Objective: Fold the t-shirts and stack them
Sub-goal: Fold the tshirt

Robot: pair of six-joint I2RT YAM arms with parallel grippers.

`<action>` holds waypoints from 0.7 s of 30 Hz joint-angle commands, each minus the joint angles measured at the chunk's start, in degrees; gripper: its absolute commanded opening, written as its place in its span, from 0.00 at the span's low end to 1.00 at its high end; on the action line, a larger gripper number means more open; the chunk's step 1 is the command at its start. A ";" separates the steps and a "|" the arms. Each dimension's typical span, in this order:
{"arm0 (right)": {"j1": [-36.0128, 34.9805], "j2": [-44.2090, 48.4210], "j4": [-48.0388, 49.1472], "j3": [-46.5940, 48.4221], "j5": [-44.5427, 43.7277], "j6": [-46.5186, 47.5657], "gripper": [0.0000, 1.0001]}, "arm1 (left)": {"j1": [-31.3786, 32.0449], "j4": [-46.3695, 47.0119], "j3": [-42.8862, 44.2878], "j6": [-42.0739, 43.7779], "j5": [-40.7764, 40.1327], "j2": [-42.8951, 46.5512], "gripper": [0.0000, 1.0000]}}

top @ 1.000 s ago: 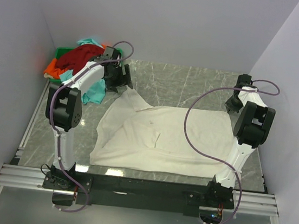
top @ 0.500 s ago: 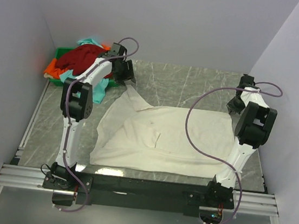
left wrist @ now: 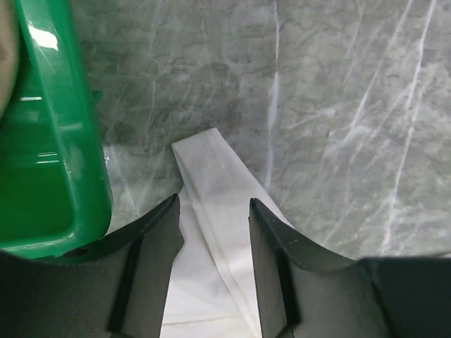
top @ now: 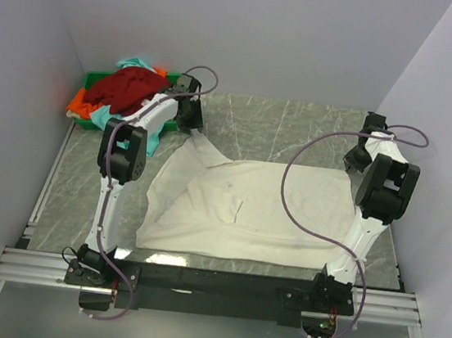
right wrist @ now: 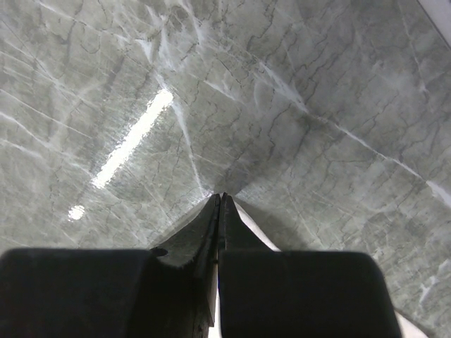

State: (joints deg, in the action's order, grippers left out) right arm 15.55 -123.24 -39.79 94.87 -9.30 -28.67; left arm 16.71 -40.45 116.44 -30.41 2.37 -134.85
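Cream-white t-shirt (top: 263, 206): lies spread flat on the surface (top: 297, 128).
Left claw (left wrist: 213, 204): half open, its tips on both sides of the shirt's far left corner.
Right claw (right wrist: 220, 201): shut tight at the far right corner.

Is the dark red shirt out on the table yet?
No, the dark red shirt lies heaped atop the green bin.
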 commanded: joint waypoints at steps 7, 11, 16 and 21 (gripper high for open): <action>1.76 4.41 1.03 -0.30 0.69 -0.95 0.00 | 1.04 3.62 -0.16 0.71 -7.99 -1.03 0.49; 2.11 4.32 1.12 -0.21 0.60 -0.87 0.00 | 1.74 5.29 0.19 1.15 -8.08 -1.74 0.49; 2.20 4.32 1.12 -0.21 0.60 -0.78 0.00 | 2.10 6.08 1.42 1.32 -8.17 -3.40 0.46; 2.46 4.41 0.86 -0.04 0.07 -0.60 0.00 | 2.54 6.43 0.72 1.41 -10.10 -2.97 0.40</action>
State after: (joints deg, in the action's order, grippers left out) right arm 17.15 -122.58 -39.66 94.50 -7.86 -29.10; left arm 18.94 -34.96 116.38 -29.63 -5.93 -137.51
